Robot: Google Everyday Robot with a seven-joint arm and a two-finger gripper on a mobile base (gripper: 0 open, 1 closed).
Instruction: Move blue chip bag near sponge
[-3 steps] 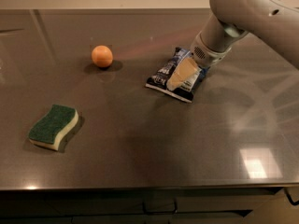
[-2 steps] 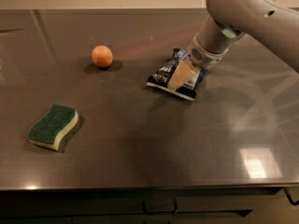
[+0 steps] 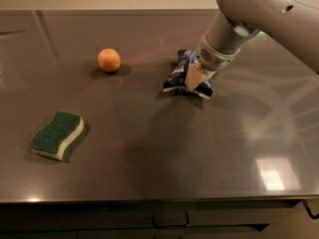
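Note:
The blue chip bag (image 3: pixel 176 74), dark navy with white label panels, sits on the grey counter right of centre, crumpled and tipped up. My gripper (image 3: pixel 195 80) comes down from the upper right and is closing on the bag's right half, with one pale finger (image 3: pixel 192 77) showing in front of it. The sponge (image 3: pixel 57 135), green on top with a cream base, lies flat at the lower left, far from the bag and the gripper.
An orange ball (image 3: pixel 108 60) rests on the counter left of the bag, about level with it. The counter's front edge (image 3: pixel 149 198) runs along the bottom, with dark drawers below. My arm (image 3: pixel 259 14) fills the upper right.
The bag lay flatter and wider before. Now it is pinched narrower and tipped up in the gripper. The gripper has barely shifted. The sponge and ball have not moved.

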